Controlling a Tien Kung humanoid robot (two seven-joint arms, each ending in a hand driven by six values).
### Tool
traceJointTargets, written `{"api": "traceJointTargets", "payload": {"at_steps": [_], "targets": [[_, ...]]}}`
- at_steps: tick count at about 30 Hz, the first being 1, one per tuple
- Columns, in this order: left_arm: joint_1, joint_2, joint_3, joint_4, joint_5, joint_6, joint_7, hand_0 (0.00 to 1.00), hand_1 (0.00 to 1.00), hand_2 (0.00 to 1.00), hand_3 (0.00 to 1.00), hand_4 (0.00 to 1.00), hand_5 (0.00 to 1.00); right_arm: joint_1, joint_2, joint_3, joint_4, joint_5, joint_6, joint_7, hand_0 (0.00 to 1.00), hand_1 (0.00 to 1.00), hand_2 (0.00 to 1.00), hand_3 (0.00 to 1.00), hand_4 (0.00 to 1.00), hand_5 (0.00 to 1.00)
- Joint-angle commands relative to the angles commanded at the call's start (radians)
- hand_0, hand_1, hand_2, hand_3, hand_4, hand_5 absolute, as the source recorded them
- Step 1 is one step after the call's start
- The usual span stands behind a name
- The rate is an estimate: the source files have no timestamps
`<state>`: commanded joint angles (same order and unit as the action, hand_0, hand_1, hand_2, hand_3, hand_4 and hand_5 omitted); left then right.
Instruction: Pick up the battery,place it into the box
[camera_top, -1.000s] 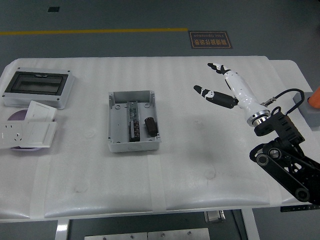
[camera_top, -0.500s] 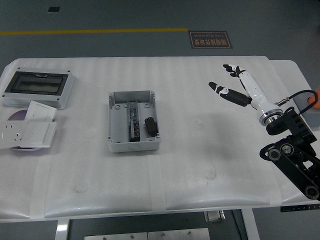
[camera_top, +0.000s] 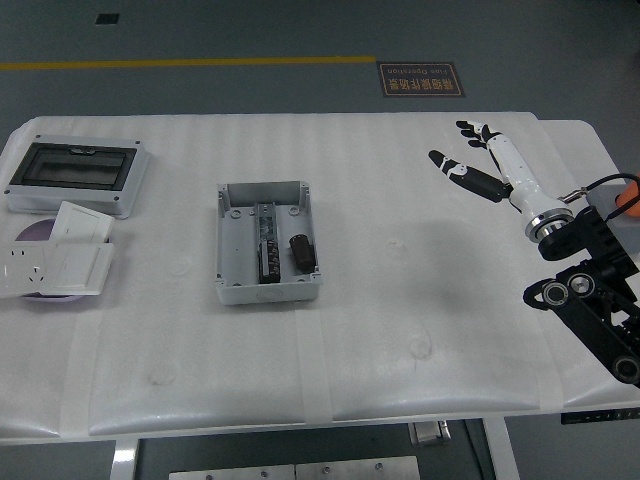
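White padding covers the table. At three o'clock the right hand is held with fingers spread, empty, well apart from the box. The battery lies inside it, long axis twelve to six. Placement is judged complete; only retreat is called for.

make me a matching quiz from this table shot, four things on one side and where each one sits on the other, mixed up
Things:
1. battery
2. right hand
3. clear-lid case
4. wall socket plate

Places:
A. far left corner of the table
B. inside the open grey box
C. left edge, nearer than the clear-lid case
D. above the table's far right part, fingers spread, holding nothing

Pairs: 1-B, 2-D, 3-A, 4-C
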<state>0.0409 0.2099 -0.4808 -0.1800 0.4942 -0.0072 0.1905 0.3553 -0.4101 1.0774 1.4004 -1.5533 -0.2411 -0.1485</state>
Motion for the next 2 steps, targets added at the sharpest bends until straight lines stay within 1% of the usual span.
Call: {"api": "traceJointTargets", "payload": {"at_steps": [2], "targets": [[-0.001,0.002,-0.007,0.0,0.012,-0.007,0.002,0.65,0.66,0.619,0.646,0.643,0.347,0.001,0.002,0.009,-0.014,0.05,0.0,0.033,0.986,0.875,0.911,0.902,0.868,0.728]]}}
